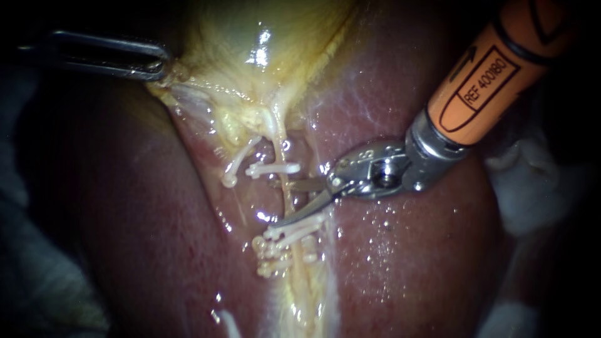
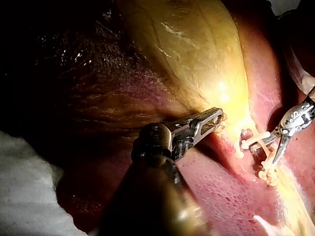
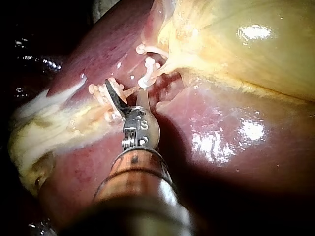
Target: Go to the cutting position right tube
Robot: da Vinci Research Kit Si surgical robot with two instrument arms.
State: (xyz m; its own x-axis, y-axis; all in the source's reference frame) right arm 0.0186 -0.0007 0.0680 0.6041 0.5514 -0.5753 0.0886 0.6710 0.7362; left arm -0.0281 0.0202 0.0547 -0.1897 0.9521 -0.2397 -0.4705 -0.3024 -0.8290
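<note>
The right tube (image 1: pixel 288 197) runs down from the yellow gallbladder (image 1: pixel 250 37) over the liver (image 1: pixel 407 263). It carries a white clip (image 1: pixel 275 169) above and several white clips (image 1: pixel 288 241) below. My right instrument (image 1: pixel 278 203), on an orange shaft, holds its two blades open astride the tube's bare stretch between those clips. In the right wrist view its blades (image 3: pixel 125 88) show a clear gap. My left instrument (image 1: pixel 153 66) is shut on the gallbladder's edge at the upper left, holding it taut, as the left wrist view (image 2: pixel 214 118) also shows.
A left tube with its own white clip (image 1: pixel 236 164) lies just left of the blades. White gauze (image 1: pixel 538 188) lies beside the liver on the right, and more gauze (image 2: pixel 29 191) lies beside the left instrument's shaft.
</note>
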